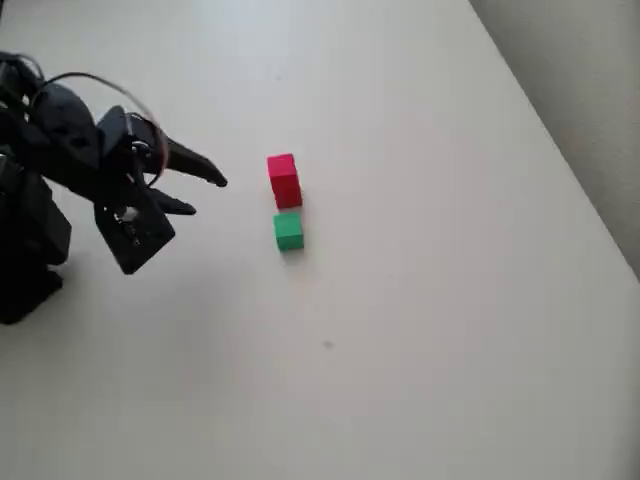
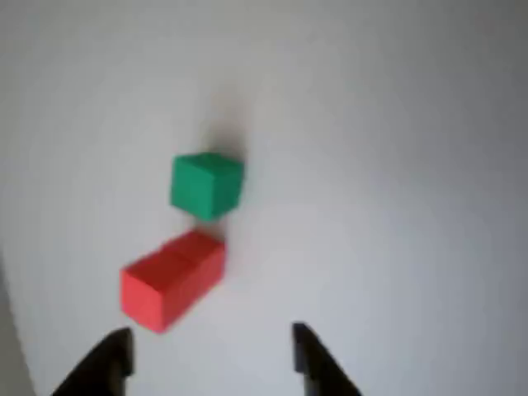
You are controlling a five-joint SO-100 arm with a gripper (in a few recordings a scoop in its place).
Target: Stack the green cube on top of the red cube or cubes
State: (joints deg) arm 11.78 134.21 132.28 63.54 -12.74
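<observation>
Black against the pale desk (image 1: 420,330), my hand (image 1: 205,195) sits at the left of the overhead view, its two fingers spread apart and pointing right, with nothing between them. In the wrist view the two fingertips (image 2: 111,355) frame bare desk at the bottom edge, wide enough apart, I judge, to take a cube with room to spare.

To the right of my hand in the overhead view stands the red block (image 1: 284,180), upright and taller than it is wide (I can make out no clear seam, so whether it is one piece or two cubes I cannot tell). Just beside it, toward the near side of the picture, the green cube (image 1: 288,231) rests flat on the desk; the two look very close, and I cannot tell from here whether they touch. The wrist view shows the same pair ahead of my fingers, red nearer, green beyond it.

That closeness is, I think, the awkward part: the red block stands between me and the green cube, so a straight reach risks knocking it over. Coming down from above looks safer.

Further right the desk lies open and bare up to its edge (image 1: 560,150), which runs diagonally down the right side, well apart from both blocks.
</observation>
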